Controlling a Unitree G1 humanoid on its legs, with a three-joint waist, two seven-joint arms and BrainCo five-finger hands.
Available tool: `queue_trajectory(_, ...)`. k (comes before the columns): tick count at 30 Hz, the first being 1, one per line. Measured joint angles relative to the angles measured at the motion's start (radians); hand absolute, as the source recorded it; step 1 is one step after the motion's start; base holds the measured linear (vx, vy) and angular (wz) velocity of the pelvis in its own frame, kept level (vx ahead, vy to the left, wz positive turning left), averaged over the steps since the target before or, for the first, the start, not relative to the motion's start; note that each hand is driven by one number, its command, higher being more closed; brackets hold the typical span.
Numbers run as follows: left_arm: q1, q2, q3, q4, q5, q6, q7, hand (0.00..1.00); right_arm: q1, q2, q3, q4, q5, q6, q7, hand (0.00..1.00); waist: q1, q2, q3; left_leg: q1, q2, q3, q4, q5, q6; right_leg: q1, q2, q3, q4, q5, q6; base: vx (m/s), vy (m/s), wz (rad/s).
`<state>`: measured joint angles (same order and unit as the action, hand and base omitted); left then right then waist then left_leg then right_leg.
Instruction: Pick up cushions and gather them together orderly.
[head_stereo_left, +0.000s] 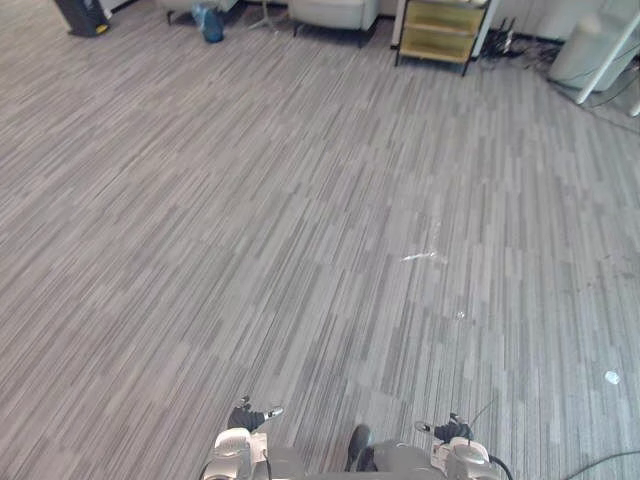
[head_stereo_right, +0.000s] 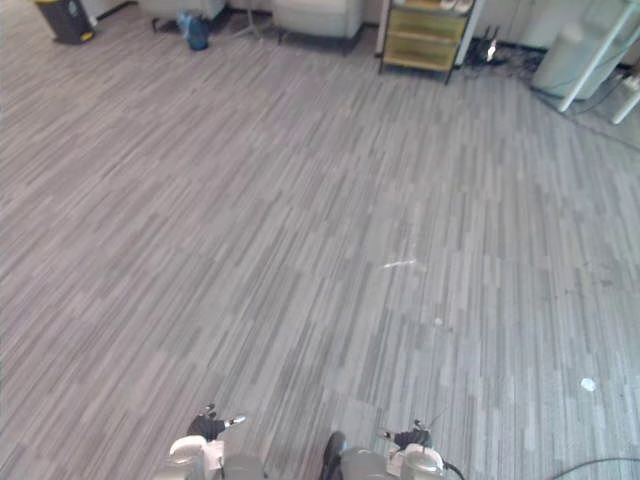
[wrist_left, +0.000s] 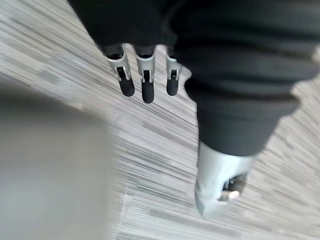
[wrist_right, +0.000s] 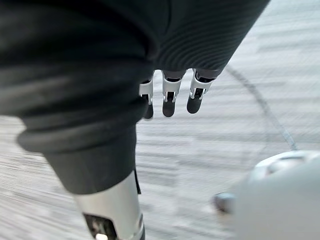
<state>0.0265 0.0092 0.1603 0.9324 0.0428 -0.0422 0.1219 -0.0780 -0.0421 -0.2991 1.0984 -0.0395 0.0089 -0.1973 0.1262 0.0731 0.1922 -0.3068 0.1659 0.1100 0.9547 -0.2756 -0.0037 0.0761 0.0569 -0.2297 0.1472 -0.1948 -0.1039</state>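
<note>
Both hands hang low at my sides over grey striped carpet (head_stereo_left: 300, 220). My left hand (wrist_left: 147, 82) has straight fingers pointing down at the floor, its thumb (wrist_left: 215, 185) apart, and holds nothing. My right hand (wrist_right: 169, 97) is the same: fingers straight, thumb (wrist_right: 112, 210) apart, nothing in it. In the left eye view the left hand (head_stereo_left: 247, 416) and the right hand (head_stereo_left: 450, 431) sit at the bottom edge.
Along the far wall stand a light grey upholstered seat (head_stereo_left: 335, 12), a yellowish shelf cart (head_stereo_left: 442, 30), a blue bag (head_stereo_left: 210, 22) and a black bin (head_stereo_left: 82, 15). A white unit with cables (head_stereo_left: 595, 45) is at the far right. Small white scraps (head_stereo_left: 420, 257) lie on the carpet.
</note>
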Motion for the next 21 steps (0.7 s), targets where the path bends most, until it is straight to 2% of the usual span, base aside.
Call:
queue_trajectory(1,0.0,0.002,0.003,-0.003,-0.002,-0.003,0.001,0.0,-0.015,-0.003,-0.003,0.015,0.0,0.0,0.0,0.0,0.01,0.007,0.0,-0.042,-0.04,-0.002,-0.2,0.002,0.0,0.03,-0.013,0.041,-0.016,-0.016,0.02,0.47,0.165,-0.84)
queue_trajectory(2,0.002,0.004,0.006,-0.003,-0.003,-0.006,0.002,0.0,-0.021,-0.005,-0.003,0.017,0.0,0.0,0.0,0.0,0.013,0.01,0.001,-0.055,-0.073,-0.012,-0.384,0.029,-0.011,0.053,-0.031,0.07,-0.023,-0.038,0.039,0.59,0.238,-0.92)
queue_trajectory(3,0.006,0.006,0.007,-0.004,-0.005,-0.012,0.001,0.0,-0.018,-0.004,-0.002,0.02,0.0,0.0,0.0,0.0,0.019,0.012,-0.001,-0.054,-0.096,-0.021,-0.585,0.141,-0.045,0.086,-0.05,0.1,-0.045,-0.062,0.066,0.43,0.19,-0.7)
queue_trajectory(4,0.008,0.008,0.007,-0.004,-0.005,-0.012,0.001,0.0,-0.016,-0.004,0.001,0.022,0.0,0.0,0.001,0.0,0.028,0.009,-0.002,-0.047,-0.099,-0.014,-0.624,0.197,-0.054,0.096,-0.059,0.117,-0.054,-0.069,0.073,0.59,0.247,-0.81)
queue_trajectory(5,0.015,0.016,0.007,-0.003,-0.004,-0.015,0.001,0.0,-0.015,0.004,0.009,0.026,0.0,0.0,0.001,0.0,0.045,-0.006,-0.014,-0.027,-0.122,0.02,-0.644,0.267,-0.021,0.123,-0.083,0.15,-0.085,-0.083,0.085,0.66,0.222,-0.47)
queue_trajectory(6,0.013,0.03,0.007,0.0,-0.001,-0.016,0.001,0.0,-0.011,0.01,0.003,0.026,0.0,-0.001,0.002,0.0,0.035,-0.032,-0.021,-0.042,-0.151,0.024,-0.608,0.22,0.001,0.137,-0.113,0.153,-0.087,-0.077,0.092,0.83,0.249,-0.27)
queue_trajectory(7,0.007,0.028,0.018,0.0,0.0,-0.015,0.0,0.0,-0.001,0.007,-0.02,0.018,-0.001,0.001,0.002,0.0,0.034,-0.037,-0.022,-0.056,-0.165,0.026,-0.541,0.17,0.041,0.127,-0.132,0.151,-0.032,-0.072,0.104,0.7,0.199,0.14)
queue_trajectory(8,0.003,0.029,0.021,0.002,0.0,-0.013,-0.001,0.0,0.006,0.007,-0.022,0.014,-0.003,0.001,0.002,0.0,0.037,-0.038,-0.021,-0.046,-0.166,0.035,-0.522,0.155,0.05,0.121,-0.141,0.155,0.012,-0.075,0.111,0.67,0.213,0.04)
queue_trajectory(9,0.003,0.035,0.016,0.015,0.002,-0.011,-0.001,0.0,0.02,0.005,-0.033,0.015,-0.006,0.002,0.003,0.0,0.038,-0.046,-0.023,-0.001,-0.178,0.042,-0.52,0.117,0.061,0.071,-0.157,0.163,0.192,-0.075,0.152,0.62,0.22,0.04)
queue_trajectory(10,-0.002,0.044,0.005,0.03,0.006,-0.009,-0.008,0.0,0.025,0.005,-0.045,0.015,-0.011,0.0,0.004,0.0,0.03,-0.05,-0.023,0.077,-0.193,0.036,-0.55,0.083,0.066,-0.027,-0.184,0.165,0.472,-0.025,0.258,0.6,0.204,0.01)
queue_trajectory(11,-0.006,0.049,0.001,0.038,0.008,-0.005,-0.011,0.0,0.027,0.006,-0.046,0.015,-0.012,-0.001,0.005,0.0,0.026,-0.054,-0.017,0.117,-0.2,0.034,-0.566,0.071,0.066,-0.071,-0.195,0.165,0.592,-0.012,0.282,0.57,0.159,0.12)
queue_trajectory(12,-0.008,0.055,-0.008,0.051,0.014,0.006,-0.012,0.0,0.038,0.008,-0.047,0.014,-0.02,0.0,0.009,0.0,0.012,-0.056,-0.01,0.215,-0.209,0.02,-0.606,0.056,0.064,-0.138,-0.22,0.129,0.797,-0.02,0.266,0.55,0.103,0.14)
queue_trajectory(13,-0.006,0.055,-0.014,0.057,0.014,0.007,-0.012,0.0,0.047,0.01,-0.047,-0.001,-0.023,0.001,0.012,0.0,0.001,-0.057,-0.01,0.279,-0.21,0.014,-0.641,0.055,0.062,-0.174,-0.239,0.089,0.853,-0.034,0.24,0.63,0.089,0.15)
queue_trajectory(14,-0.005,0.055,-0.035,0.06,0.015,0.007,-0.012,0.0,0.058,0.006,-0.041,-0.034,-0.029,-0.004,0.014,0.0,-0.014,-0.052,-0.007,0.384,-0.203,0.017,-0.715,0.054,0.062,-0.231,-0.268,-0.001,0.835,-0.067,0.183,0.52,0.046,0.07)
queue_trajectory(15,-0.005,0.054,-0.04,0.063,0.015,0.007,-0.012,0.0,0.057,0.005,-0.041,-0.037,-0.03,-0.004,0.014,0.0,-0.017,-0.042,-0.003,0.413,-0.198,0.017,-0.735,0.051,0.056,-0.244,-0.27,-0.026,0.811,-0.076,0.169,0.49,0.012,-0.01)
queue_trajectory(16,-0.011,0.052,-0.049,0.072,0.016,0.007,-0.013,0.0,0.057,0.004,-0.041,-0.048,-0.031,-0.004,0.019,0.0,-0.023,-0.041,-0.002,0.482,-0.18,0.021,-0.789,0.044,0.044,-0.298,-0.267,-0.087,0.689,-0.088,0.148,0.5,-0.032,0.01)
queue_trajectory(17,-0.016,0.054,-0.069,0.074,0.016,0.007,-0.013,0.0,0.054,0.002,-0.041,-0.05,-0.03,-0.005,0.023,0.0,-0.028,-0.042,-0.002,0.519,-0.161,0.021,-0.82,0.036,0.033,-0.359,-0.244,-0.105,0.544,-0.071,0.147,0.51,-0.051,0.04)
queue_trajectory(18,-0.017,0.054,-0.073,0.073,0.016,0.007,-0.013,0.0,0.051,0.002,-0.041,-0.052,-0.028,-0.005,0.025,0.0,-0.034,-0.042,-0.002,0.526,-0.153,0.02,-0.83,0.032,0.029,-0.377,-0.233,-0.106,0.485,-0.054,0.143,0.62,-0.135,0.17)
queue_trajectory(20,-0.015,0.056,-0.083,0.078,0.02,0.007,-0.013,0.0,0.029,0.0,-0.034,-0.053,-0.028,-0.004,0.026,0.0,-0.065,-0.059,0.002,0.586,-0.124,0.01,-0.865,0.01,-0.006,-0.427,-0.167,-0.052,0.102,0.132,0.146,0.58,-0.187,0.28)
queue_trajectory(21,-0.012,0.056,-0.083,0.079,0.023,0.007,-0.013,0.0,0.03,0.0,-0.031,-0.052,-0.029,-0.004,0.027,0.0,-0.067,-0.066,0.006,0.597,-0.124,0.006,-0.865,0.006,-0.011,-0.426,-0.161,-0.037,0.061,0.161,0.147,0.45,-0.203,0.3)
